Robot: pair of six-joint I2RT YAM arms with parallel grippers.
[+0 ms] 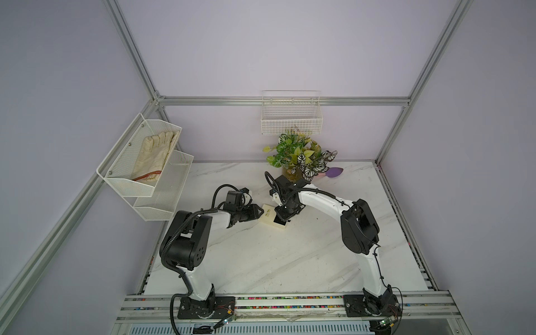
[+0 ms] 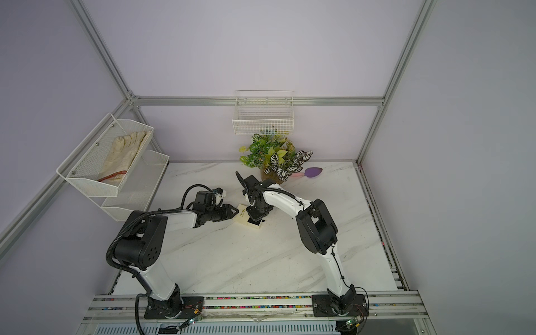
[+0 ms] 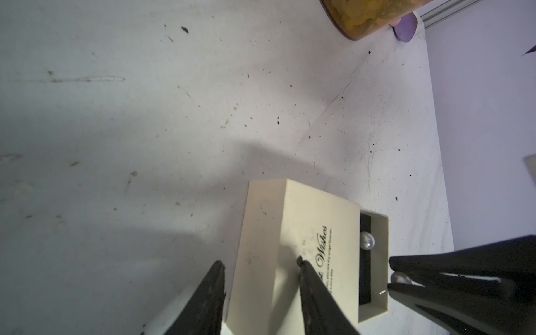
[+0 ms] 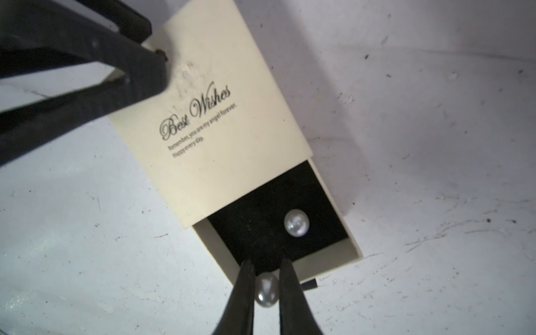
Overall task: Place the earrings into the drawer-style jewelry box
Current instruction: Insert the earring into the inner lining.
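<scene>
Drawer-style jewelry box [image 4: 220, 116], lettered "Best Wishes", stood slid open.
Left gripper [image 3: 259, 262] pinched it; right gripper [image 4: 266, 261] clasped one earring [image 4: 266, 290], lower centre; second earring [image 4: 296, 223] lay on black lining [image 4: 255, 232].

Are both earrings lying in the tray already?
No, one earring lies on the tray lining, while the second earring is pinched in the right pincer.

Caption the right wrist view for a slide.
Right gripper pinches one earring by the jewelry box; the other earring lies in its open drawer.
</scene>
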